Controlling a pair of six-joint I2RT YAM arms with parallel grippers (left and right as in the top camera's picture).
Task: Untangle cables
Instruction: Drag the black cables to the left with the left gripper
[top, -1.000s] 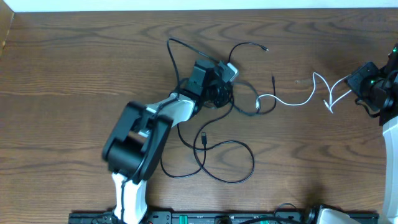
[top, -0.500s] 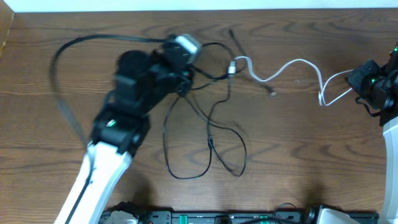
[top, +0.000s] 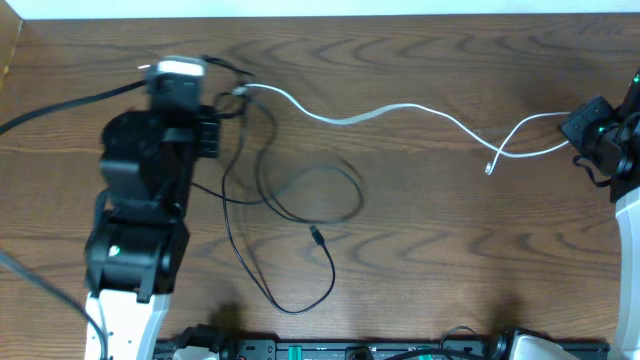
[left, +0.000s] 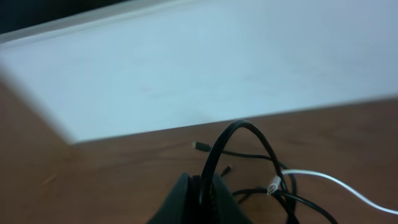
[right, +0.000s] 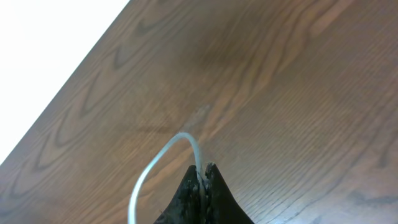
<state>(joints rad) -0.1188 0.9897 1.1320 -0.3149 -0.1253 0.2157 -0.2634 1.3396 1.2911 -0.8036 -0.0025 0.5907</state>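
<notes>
- Two tools, both clamped: left tool (left: 202, 202) pinches a black cable loop (left: 239, 134), right tool (right: 202, 186) nips the white cable (top: 400, 108).
- It spans the surface (top: 450, 250) between them, probably to drag it free.
- Black cables (top: 300, 215) sprawl loose beside the left tool.

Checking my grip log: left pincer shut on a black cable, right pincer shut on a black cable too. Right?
No: the right pincer is shut on the white cable, as the right wrist view shows. The left pincer is indeed shut on a black cable.
</notes>
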